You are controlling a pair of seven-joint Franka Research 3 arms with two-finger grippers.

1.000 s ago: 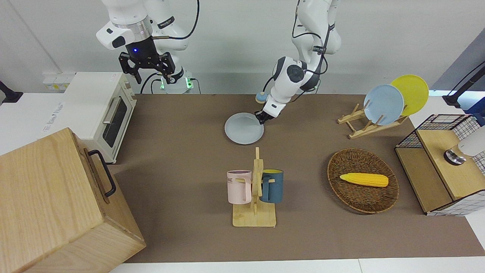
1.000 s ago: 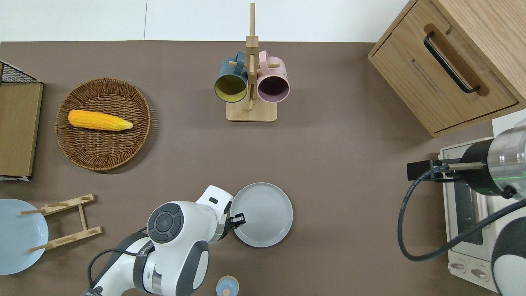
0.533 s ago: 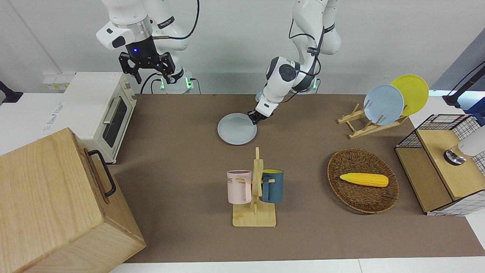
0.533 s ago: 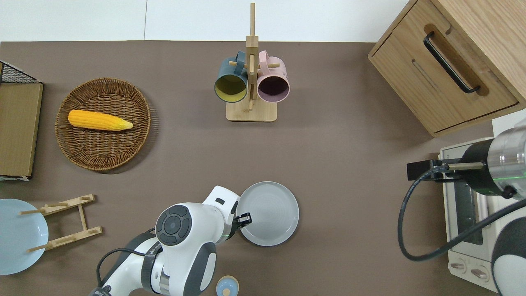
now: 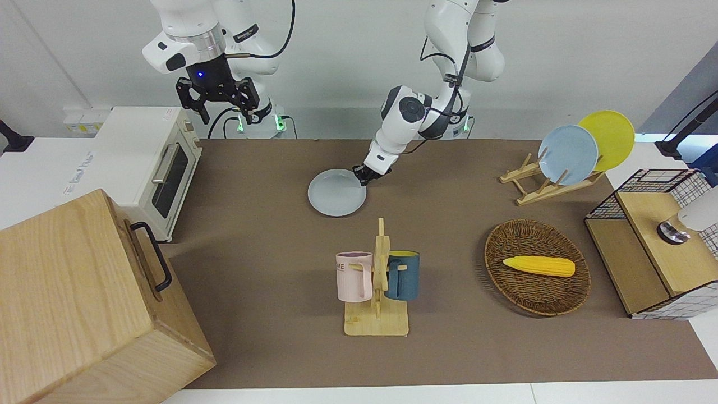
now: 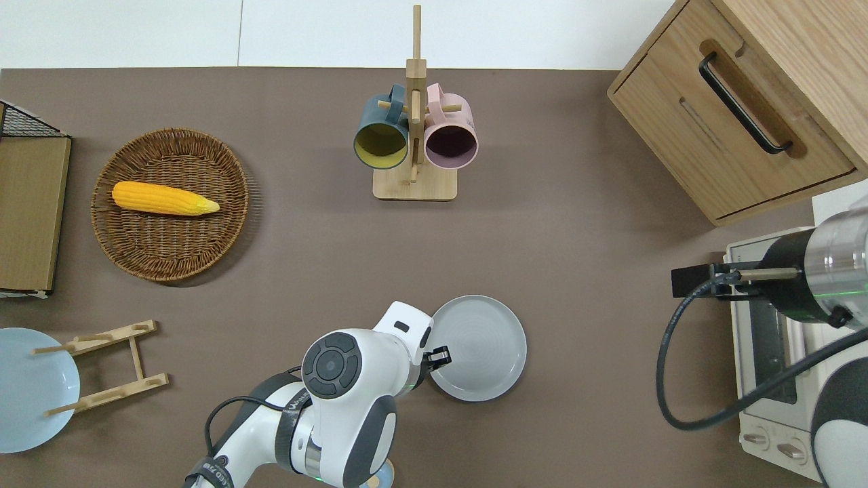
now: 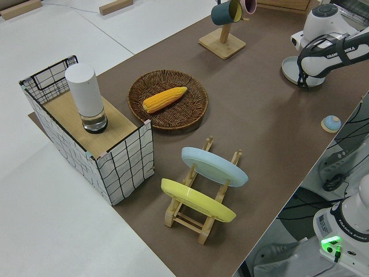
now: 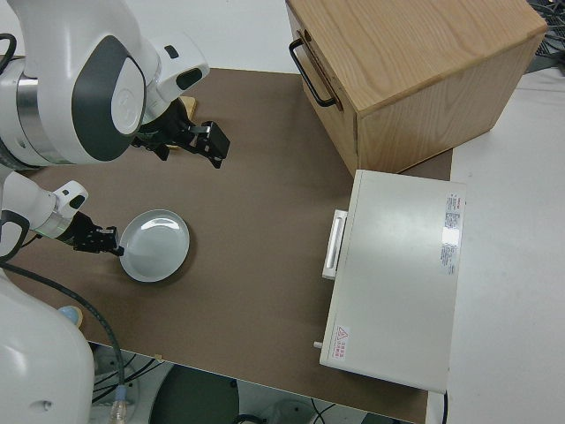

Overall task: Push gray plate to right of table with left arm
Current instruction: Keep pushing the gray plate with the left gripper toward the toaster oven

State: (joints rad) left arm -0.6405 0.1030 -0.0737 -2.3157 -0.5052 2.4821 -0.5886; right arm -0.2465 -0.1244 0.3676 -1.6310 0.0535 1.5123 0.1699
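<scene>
The left gripper [image 6: 439, 355] has its fingers drawn together, gripping nothing, pressed to the rim of the gray plate [image 6: 479, 347], which lies mid-counter [image 6: 583, 420] near the robots' edge. I'd keep the fingertips low against that rim and shove steadily toward the toaster oven [image 5: 154, 163]. The right arm is parked.

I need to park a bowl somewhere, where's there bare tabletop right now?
Bare brown table lies between the wooden mug rack, the oak drawer cabinet and the white toaster oven. It is crowded where the left gripper meets the round gray plate, and around the wicker basket.
</scene>
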